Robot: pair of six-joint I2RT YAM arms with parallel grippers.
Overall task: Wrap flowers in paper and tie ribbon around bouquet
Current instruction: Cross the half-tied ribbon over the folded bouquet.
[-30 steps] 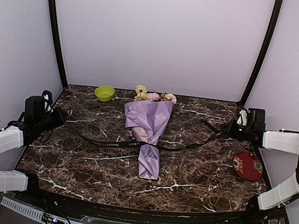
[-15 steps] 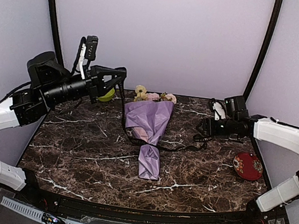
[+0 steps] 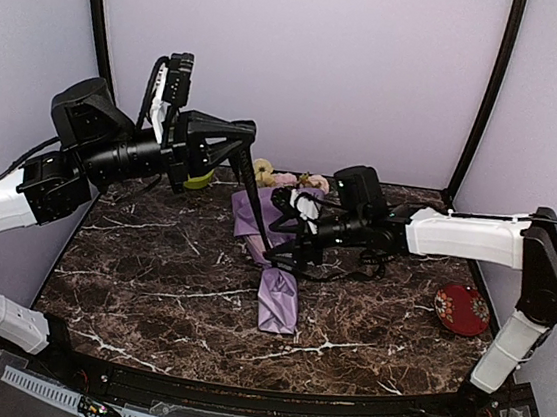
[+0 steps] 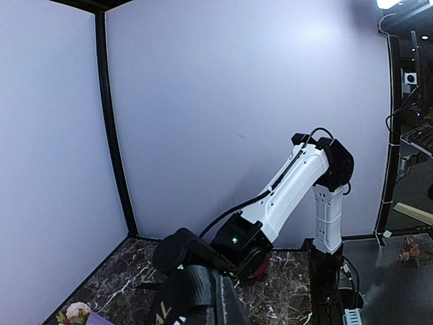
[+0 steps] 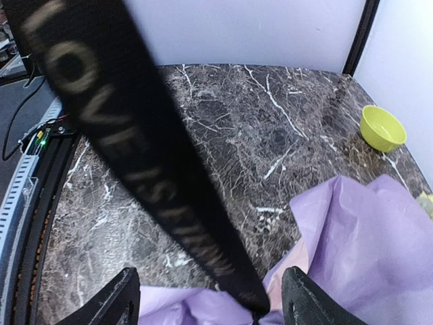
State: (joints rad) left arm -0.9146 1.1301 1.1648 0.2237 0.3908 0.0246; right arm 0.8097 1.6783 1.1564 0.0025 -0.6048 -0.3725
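Near end first: the bouquet (image 3: pixel 278 304) lies mid-table (image 3: pixel 149 284), narrow tail toward the arm bases, wide end away. Red dish (image 3: pixel 461 309) sits well apart on the right.

At the bouquet's neck, the right pincer (image 3: pixel 284 256) is spread open. Wrist view shows its fingers (image 5: pixel 111 301) on either side of the ribbon (image 5: pixel 155 183) without touching it, lilac paper (image 5: pixel 365 230) just below.

From the neck the ribbon runs taut up and left to the left pincer (image 3: pixel 246 150), clamped shut on that strand, raised well above the table. A slack tail lies right of the neck.

Step in hand, my read: tying at the neck.
- Left holds tension, no more lift or the bouquet drags.
- Right closes low on the strand, close to the paper, not on the paper.
- Watch the paper cone doesn't unroll.

Far end: flowers (image 3: pixel 287 179), then green bowl (image 5: pixel 383 127).

Count: 1 bouquet, 1 ribbon, 2 pincers, 1 bowl, 1 dish.
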